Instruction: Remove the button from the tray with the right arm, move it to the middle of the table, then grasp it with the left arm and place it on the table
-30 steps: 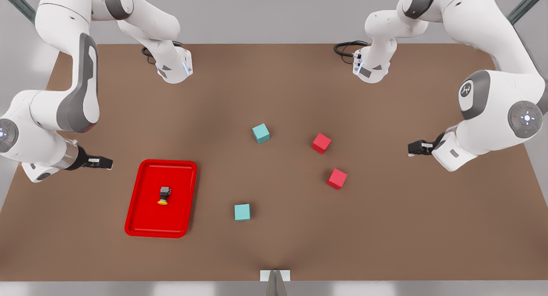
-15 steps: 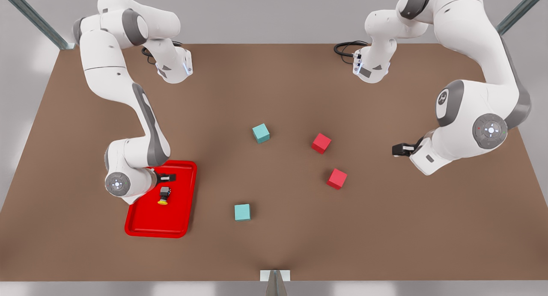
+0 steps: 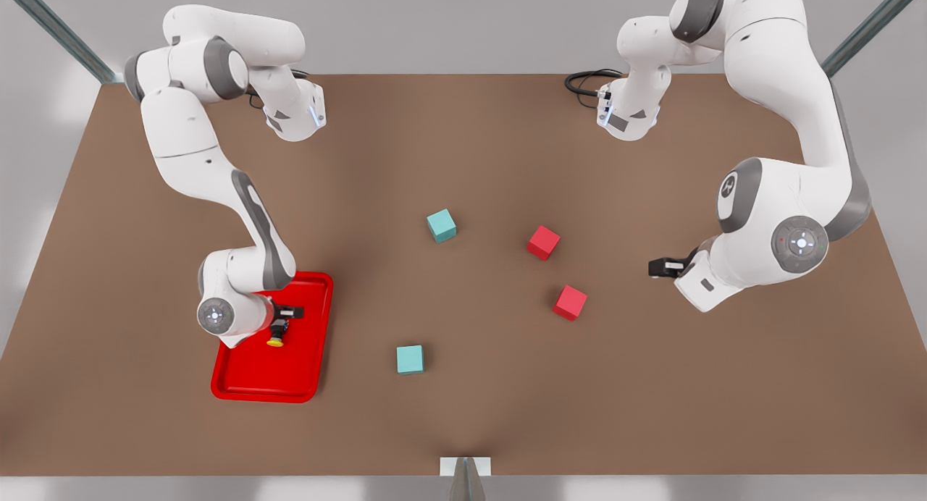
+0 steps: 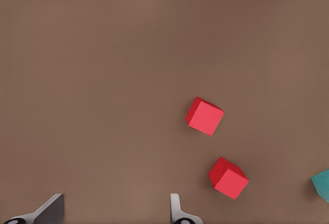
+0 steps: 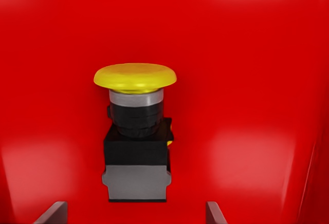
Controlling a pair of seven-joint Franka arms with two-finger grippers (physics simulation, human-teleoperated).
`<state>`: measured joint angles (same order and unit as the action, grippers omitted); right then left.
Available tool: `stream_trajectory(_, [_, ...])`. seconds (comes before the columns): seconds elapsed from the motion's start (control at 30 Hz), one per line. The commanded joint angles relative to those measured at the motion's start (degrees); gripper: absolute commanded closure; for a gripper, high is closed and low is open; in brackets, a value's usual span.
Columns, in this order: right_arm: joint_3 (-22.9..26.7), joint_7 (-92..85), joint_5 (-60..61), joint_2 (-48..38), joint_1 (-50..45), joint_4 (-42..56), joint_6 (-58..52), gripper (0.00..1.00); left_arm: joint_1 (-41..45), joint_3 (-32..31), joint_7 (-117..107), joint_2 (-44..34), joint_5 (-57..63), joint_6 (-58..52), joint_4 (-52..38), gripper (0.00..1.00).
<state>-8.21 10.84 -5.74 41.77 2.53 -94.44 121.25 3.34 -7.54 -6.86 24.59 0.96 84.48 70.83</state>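
Note:
The button (image 3: 276, 334), a small dark body with a yellow cap, lies on its side in the red tray (image 3: 268, 378) at the front view's left. My right gripper (image 3: 289, 313) hovers over the tray just above the button, partly covering its body. In the right wrist view the button (image 5: 136, 131) lies on the tray floor (image 5: 257, 54), and the right gripper (image 5: 134, 215) is open, its fingertips (image 5: 54, 212) standing wide on either side of the body's end. My left gripper (image 3: 657, 268) waits open above the table (image 3: 463, 414) at the front view's right, with fingertips (image 4: 51, 209) spread and nothing between them.
Two teal cubes (image 3: 441, 225) (image 3: 410, 359) and two red cubes (image 3: 543, 242) (image 3: 570, 302) lie around the table's middle. The left wrist view looks down on both red cubes (image 4: 205, 116) (image 4: 229, 178) and a teal corner (image 4: 323, 185). Both arm bases stand at the far edge.
My right arm has swung in from the table's edge over the tray and come down close above the button. The left gripper has crept a little toward the table's middle.

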Motion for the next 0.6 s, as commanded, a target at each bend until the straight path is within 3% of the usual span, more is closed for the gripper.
stream_trajectory(0.0, [-0.05,2.96,-0.33,0.16,0.11,-0.13,3.29,0.00,0.00,-0.01,-1.23,-0.07,0.10,0.78,-0.08,0.00])
stream_trajectory(0.57, [-1.55,4.89,-1.38,-0.63,1.78,-2.15,7.60,0.00,0.09,-0.01,-1.23,-0.07,0.01,1.57,0.01,0.00])
